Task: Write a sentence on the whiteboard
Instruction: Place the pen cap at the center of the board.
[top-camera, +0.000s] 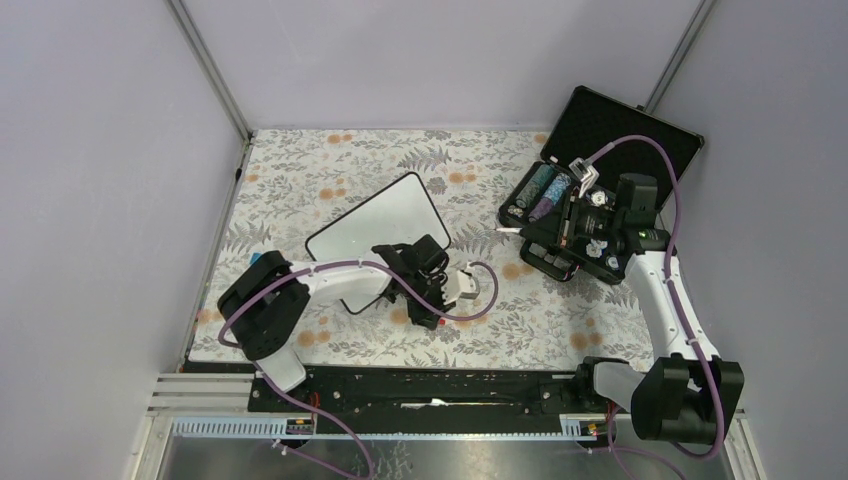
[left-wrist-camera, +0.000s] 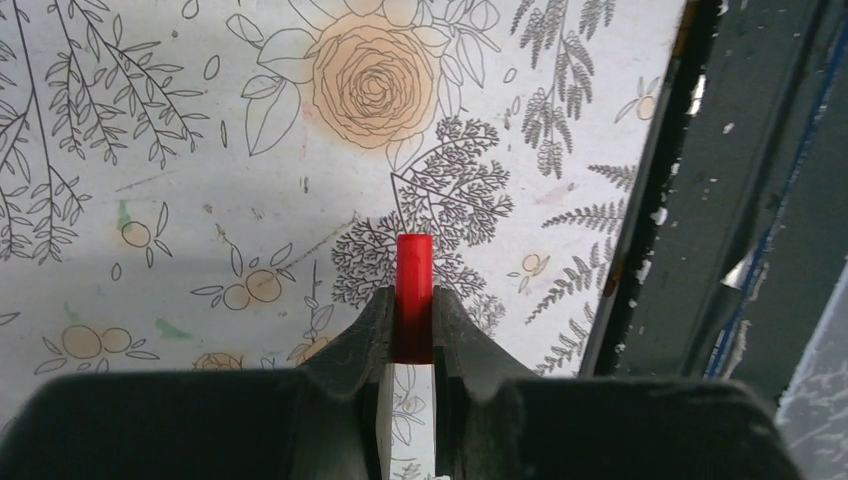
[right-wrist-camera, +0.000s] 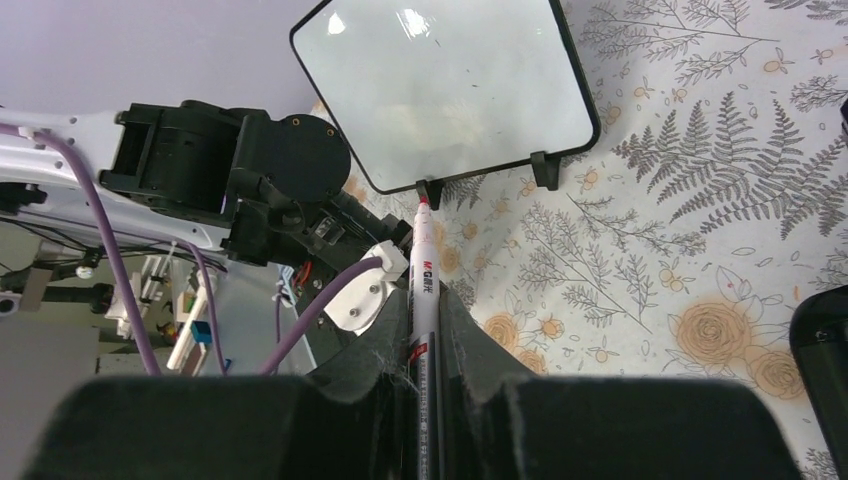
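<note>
A floral cloth (top-camera: 330, 170) covers the table. One black case (top-camera: 622, 135) stands open at the far right with two rolls (top-camera: 548, 190) inside. The single whiteboard (top-camera: 385, 225) lies slanted at mid-table, well apart from the case. The left arm reaches across its near corner, and its two feet (right-wrist-camera: 430, 190) face the right arm. The left gripper (left-wrist-camera: 413, 320), just beside the board, is clamped on one red cap (left-wrist-camera: 414, 268). The right gripper (right-wrist-camera: 425, 345), in front of the case, is closed around one marker (right-wrist-camera: 422, 285) whose red tip points at the board's footed edge, with the left wrist close beside that line.
</note>
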